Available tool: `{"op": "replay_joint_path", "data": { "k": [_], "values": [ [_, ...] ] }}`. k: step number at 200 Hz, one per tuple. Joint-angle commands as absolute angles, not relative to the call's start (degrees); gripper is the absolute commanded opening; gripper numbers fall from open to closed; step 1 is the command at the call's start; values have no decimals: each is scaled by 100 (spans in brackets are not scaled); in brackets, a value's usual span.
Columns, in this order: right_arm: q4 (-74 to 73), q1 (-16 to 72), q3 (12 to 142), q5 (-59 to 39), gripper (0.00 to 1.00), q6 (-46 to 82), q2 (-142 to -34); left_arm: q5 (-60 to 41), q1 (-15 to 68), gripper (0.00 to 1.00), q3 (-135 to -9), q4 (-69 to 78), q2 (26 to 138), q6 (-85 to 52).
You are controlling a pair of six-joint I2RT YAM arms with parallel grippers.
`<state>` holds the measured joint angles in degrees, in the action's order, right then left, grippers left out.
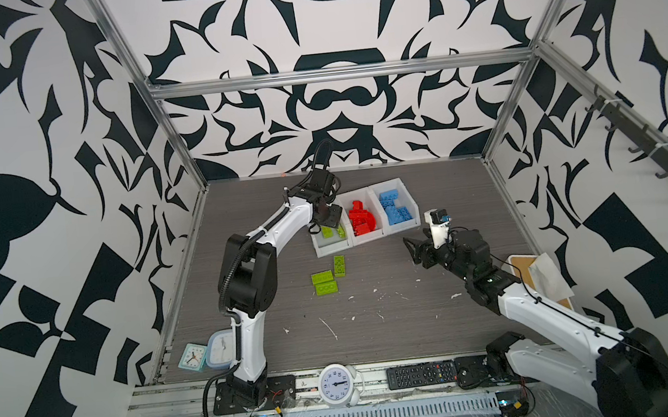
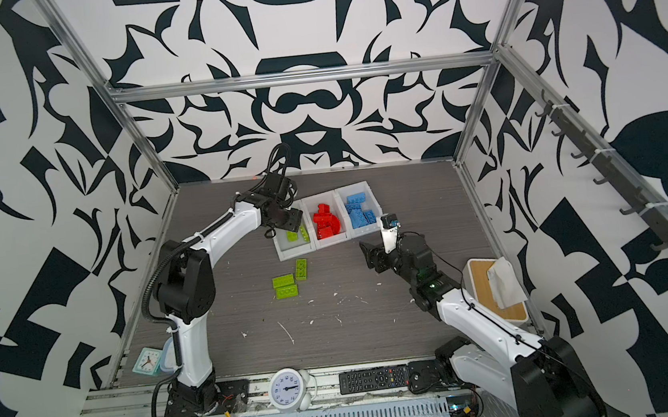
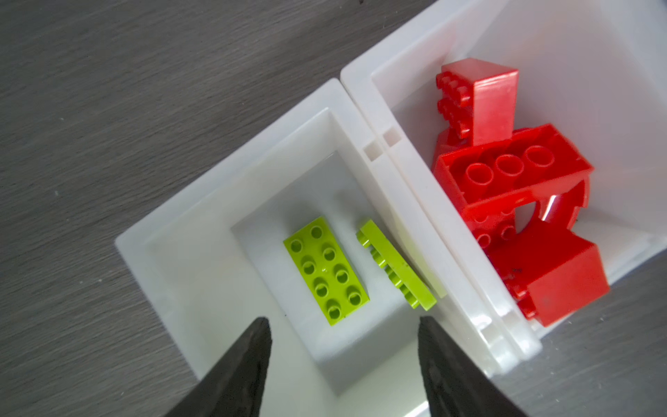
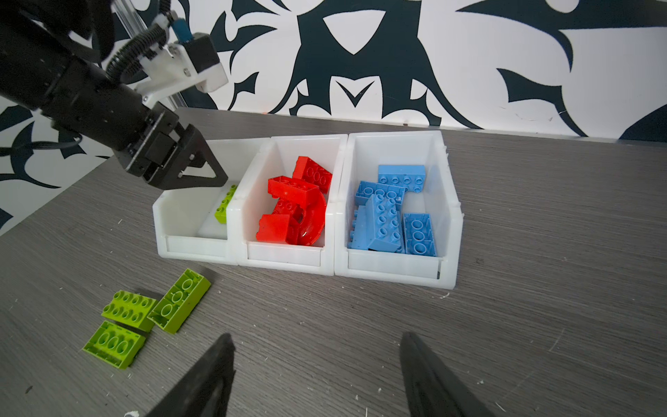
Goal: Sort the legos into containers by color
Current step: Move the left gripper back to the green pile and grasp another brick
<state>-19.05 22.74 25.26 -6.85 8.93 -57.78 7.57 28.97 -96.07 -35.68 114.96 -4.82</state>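
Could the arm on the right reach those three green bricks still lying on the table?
Likely yes. The right gripper is open and empty, facing that way over the table, and the three green bricks lie in the open in front of the bins, with nothing between.

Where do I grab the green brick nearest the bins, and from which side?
Probably across the long side walls of the green brick, from straight above, toward its bin-side end. It lies flat, hollow side up, and its other end crowds a studded green brick.
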Motion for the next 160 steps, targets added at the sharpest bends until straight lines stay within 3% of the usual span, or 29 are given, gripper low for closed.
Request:
{"op": "replay_joint_path", "data": {
  "k": [1,57,160],
  "values": [
    [-1986,2285,2778,-741,75,936,-5687,630,3030,67,-9222,-3726,10717,-752],
    [-2036,2284,2804,-822,75,973,-5835,926,3768,65,-7936,-3696,9944,-1421],
    [-2067,2285,2813,-847,75,980,-5932,871,4067,66,-6917,-2813,10241,-2030]
  ]
}}
